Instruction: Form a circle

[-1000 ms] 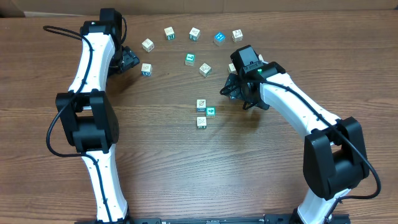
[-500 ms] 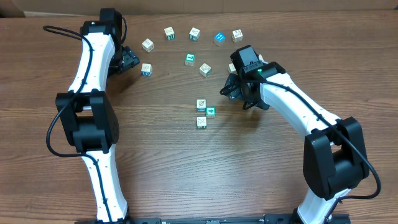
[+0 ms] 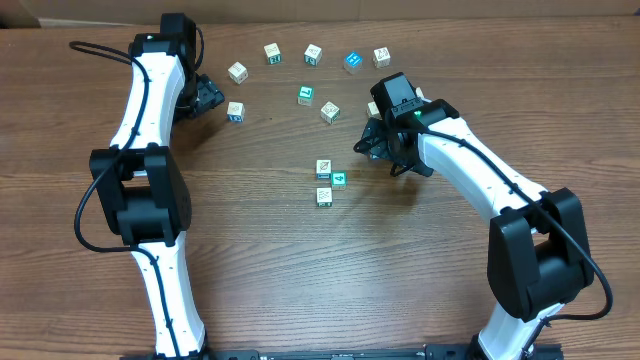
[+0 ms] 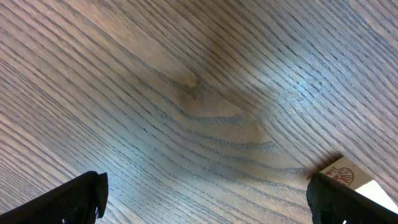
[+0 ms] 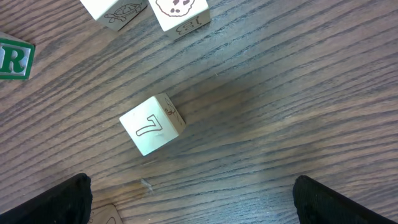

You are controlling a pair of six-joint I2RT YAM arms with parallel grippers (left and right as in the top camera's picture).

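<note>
On the overhead feed I see the small white and teal dice-like cubes [image 3: 313, 54] spread over the brown wood-grain table [image 3: 260, 260], not closed into a ring. Five of them trace a shallow arc along the far side, white at both ends, with a teal one next to last on the right. Inside that arc a teal cube [image 3: 306, 94] and a white cube [image 3: 330, 112] sit close together. Another cube [image 3: 235, 111] lies off to the left, just beside my left gripper [image 3: 207, 97]. Around the middle of the table, three more huddle in a tight cluster [image 3: 324, 168], touching or nearly so. One cube [image 3: 372, 108] is mostly hidden by the right arm [image 3: 470, 170].

My left gripper sits low at the left end of the arc, jaws spread wide and holding nothing. On its wrist camera the black fingertips [image 4: 74, 199] frame bare wood, and a white cube with a reddish print [image 4: 348, 177] peeks in beside one of them.

My right gripper [image 3: 385, 148] hangs between the arc and the cluster, also fully open and empty. Its wrist camera shows a white cube marked with a 7 [image 5: 152, 124] lying askew to the grain, apart from both fingertips. Two white cubes [image 5: 180, 12] show at the top edge and a green-lettered cube [image 5: 13, 59] at the left edge.
</note>
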